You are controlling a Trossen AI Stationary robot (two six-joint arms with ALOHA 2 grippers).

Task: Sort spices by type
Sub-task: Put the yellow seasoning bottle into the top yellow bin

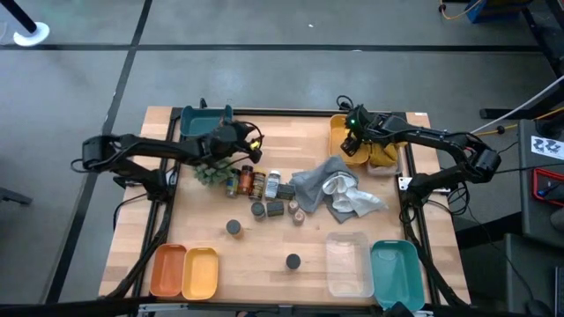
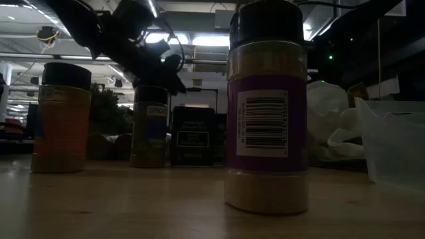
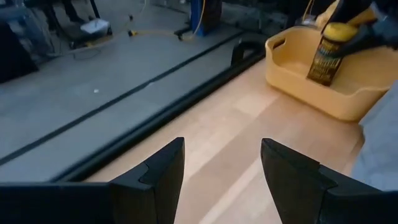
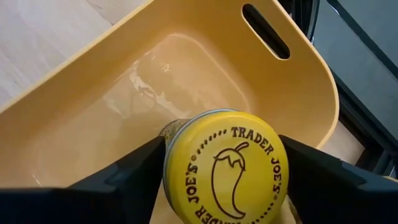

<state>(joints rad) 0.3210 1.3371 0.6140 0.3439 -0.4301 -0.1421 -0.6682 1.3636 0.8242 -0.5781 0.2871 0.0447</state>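
Table (image 1: 264, 246): a wooden work surface is carrying 2 dark arms, bins at the corners and a cluster of spices (image 1: 264, 187) standing near the middle, beside crumpled cloths (image 1: 339, 192) and a green plant ball (image 1: 209, 173).
Yellow bin (image 4: 93, 81): it is sitting at the far right corner, and it is serving as the drop spot for this jar.
Left gripper (image 3: 221, 171): it is hanging over bare wood near the plant ball, fingers parted and gripping nothing.
Right gripper (image 4: 221, 168): it is reaching into the yellow bin, jaws standing just either side of the lid; whether they are gripping or have let go is not clear.
Yellow-lidded jar (image 4: 225, 167): it is upright inside the yellow bin.
Doing it well: lifting straight up, so that neither finger is tipping the jar.
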